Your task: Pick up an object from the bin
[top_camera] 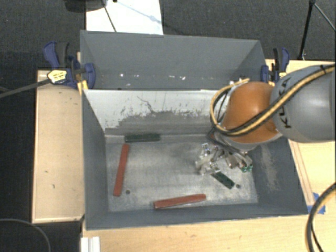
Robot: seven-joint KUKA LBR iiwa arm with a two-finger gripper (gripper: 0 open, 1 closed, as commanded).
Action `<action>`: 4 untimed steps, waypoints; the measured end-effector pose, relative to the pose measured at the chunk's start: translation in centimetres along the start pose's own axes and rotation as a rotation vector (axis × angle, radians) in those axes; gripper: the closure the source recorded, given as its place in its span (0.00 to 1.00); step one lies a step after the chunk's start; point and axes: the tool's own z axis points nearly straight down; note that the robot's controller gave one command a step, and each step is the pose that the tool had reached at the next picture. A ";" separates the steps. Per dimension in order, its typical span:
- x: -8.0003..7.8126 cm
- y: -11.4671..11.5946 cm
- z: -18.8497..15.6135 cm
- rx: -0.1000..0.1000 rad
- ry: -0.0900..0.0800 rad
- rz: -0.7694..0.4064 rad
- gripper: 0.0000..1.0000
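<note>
My gripper (209, 163) hangs low over the right part of the bin floor, under the orange dome. Right beside its fingers, at the lower right, lies a small dark green stick (226, 180). A red-brown stick (179, 201) lies flat near the front wall, to the lower left of the gripper. I see nothing between the fingers.
A long red-brown stick (121, 169) lies along the left side of the floor, and a dark green stick (142, 138) rests against the back wall at the left. The arm and its cables cover the bin's right rear corner.
</note>
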 end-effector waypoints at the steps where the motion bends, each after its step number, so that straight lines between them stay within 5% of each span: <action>1: 0.1 0.0 0.2 -0.001 0.005 0.002 0.00; 2: 0.1 0.0 0.2 -0.001 0.004 0.003 0.00; 3: 3.0 -5.9 0.1 0.001 0.003 0.079 1.00; 4: 3.0 -5.9 0.1 0.001 0.003 0.080 1.00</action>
